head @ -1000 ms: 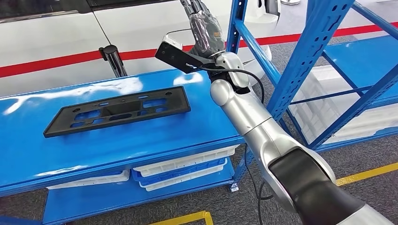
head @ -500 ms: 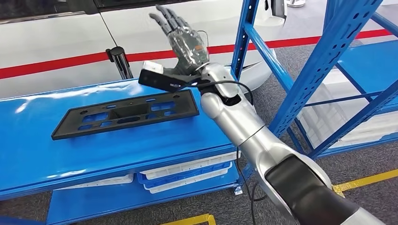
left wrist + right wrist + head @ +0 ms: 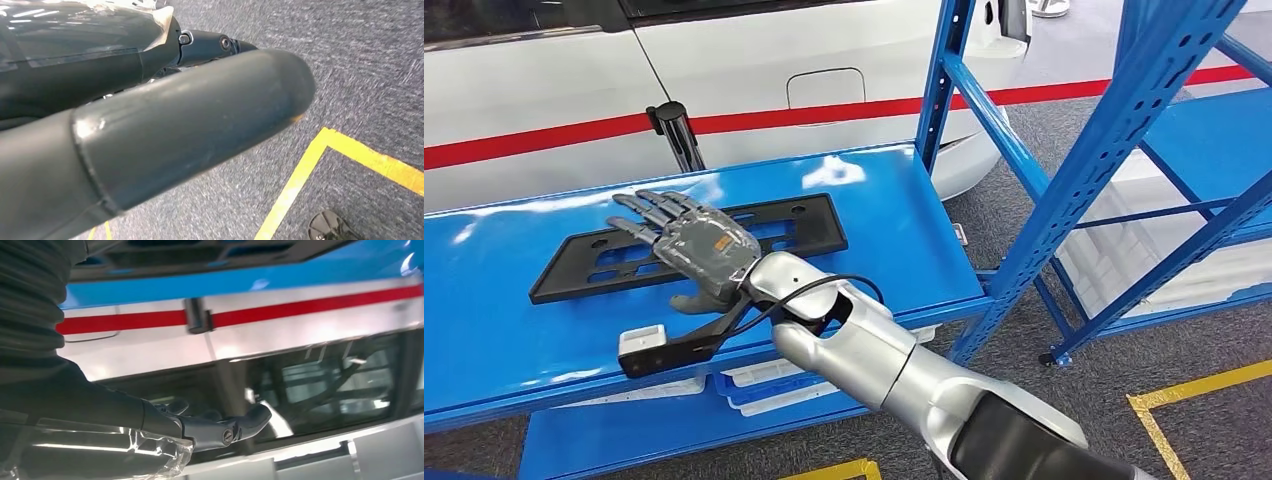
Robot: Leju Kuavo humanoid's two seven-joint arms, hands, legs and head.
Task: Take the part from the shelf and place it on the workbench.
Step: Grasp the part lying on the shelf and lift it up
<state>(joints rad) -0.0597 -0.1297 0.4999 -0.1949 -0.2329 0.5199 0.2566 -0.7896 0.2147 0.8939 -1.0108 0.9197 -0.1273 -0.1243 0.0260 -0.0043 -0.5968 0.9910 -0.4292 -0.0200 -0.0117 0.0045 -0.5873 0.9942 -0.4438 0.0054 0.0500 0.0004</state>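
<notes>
Right robot hand (image 3: 692,250) spread flat, empty, over part (image 3: 804,225) on tabletop (image 3: 894,260); lower hand to grasp it.

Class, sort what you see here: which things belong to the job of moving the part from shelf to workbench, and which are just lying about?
Job:
black part
blue workbench
blue shelf
right hand, above the part

Lying about:
white trays under the bench
white car
black post

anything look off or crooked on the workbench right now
Nothing stands out. The flat black plastic part lies on the glossy blue workbench, slightly angled to its edge, showing no visible damage. The right hand is above it with fingers spread, holding nothing.
</notes>
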